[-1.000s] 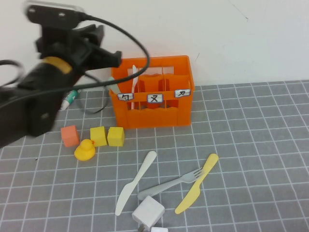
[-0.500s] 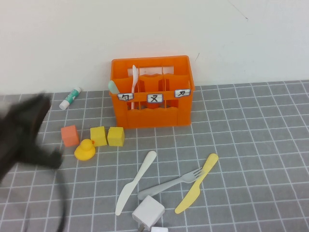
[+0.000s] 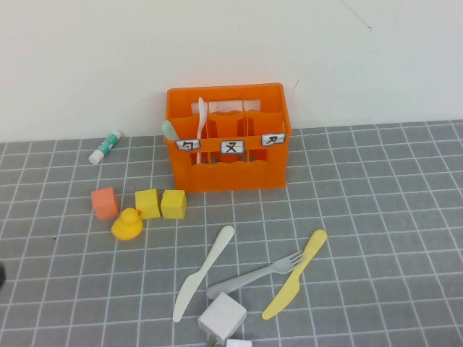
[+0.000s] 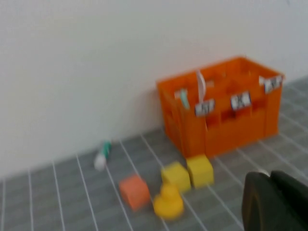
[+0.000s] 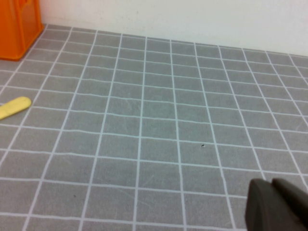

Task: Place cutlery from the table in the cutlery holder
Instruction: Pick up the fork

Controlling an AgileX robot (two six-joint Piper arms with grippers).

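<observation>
Cutlery holder (image 3: 230,137), at twelve o'clock on the table (image 3: 391,238), holds two spoons. The left end effector (image 4: 275,202) has withdrawn to nine o'clock, closed and empty; the right end effector (image 5: 276,204) sits closed at three o'clock. White knife (image 3: 203,272), grey fork (image 3: 255,275) and yellow knife (image 3: 294,275) remain at six o'clock, below a white wall.

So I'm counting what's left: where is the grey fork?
In the high view, the grey fork lies on the table between the white knife and yellow knife.
</observation>
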